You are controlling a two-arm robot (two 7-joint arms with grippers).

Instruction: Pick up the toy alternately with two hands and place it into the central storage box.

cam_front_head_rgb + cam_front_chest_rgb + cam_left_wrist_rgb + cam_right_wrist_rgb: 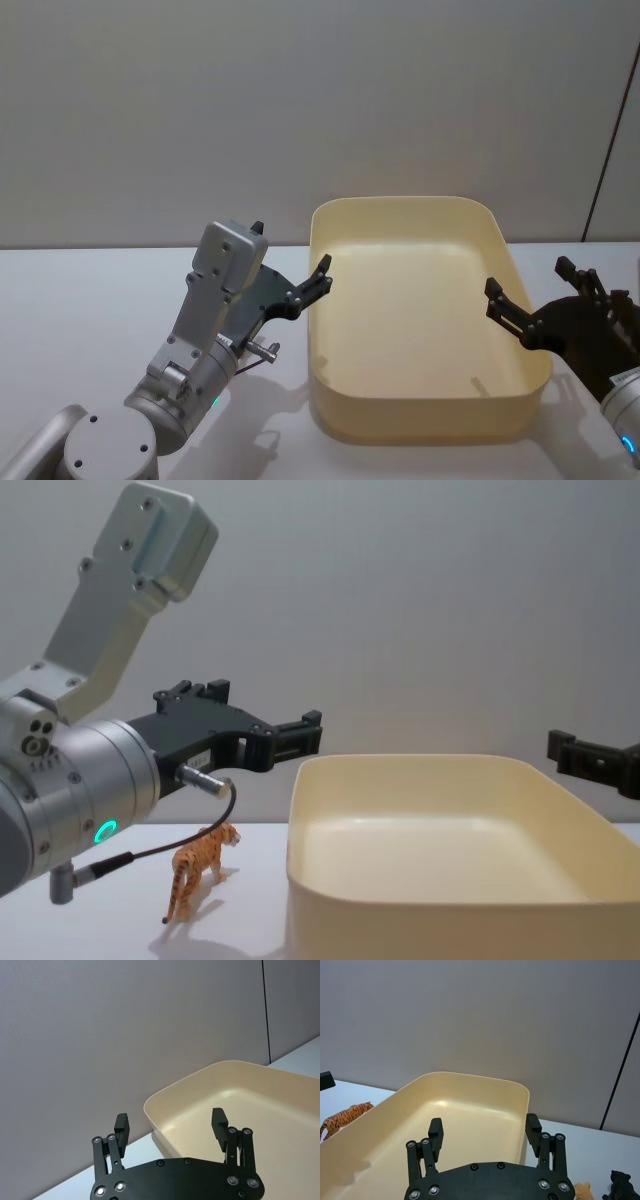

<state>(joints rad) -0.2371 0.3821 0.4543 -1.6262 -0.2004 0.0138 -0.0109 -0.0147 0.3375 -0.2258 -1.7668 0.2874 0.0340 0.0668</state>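
Central storage box [430, 418]: cream tub with rounded corners, set on the white table [80, 300] in front of a grey wall; placed between the two grippers.

Left gripper [170, 1120]: black, carried on the silver-grey arm with the green ring light; held raised above the table just beside the box's left wall, near its far corner; fingers spread wide, nothing gripped between them.

Right gripper [484, 1126]: black; held at the box's right wall, one fingertip seen over the rim in the head view; fingers likewise spread wide, nothing gripped.

Toy tiger [200, 865]: orange with dark stripes; stood upright on its legs on the table, just left of the box and outside it; located beneath the left gripper, well below the fingers and not touched by them; well apart from the right gripper, with the box between.

Black toy animal [620, 1185] and tan toy [582, 1191]: seen in the right wrist view on the table outside the box, on the side away from the tiger, close to the right gripper's body; kinds not told.
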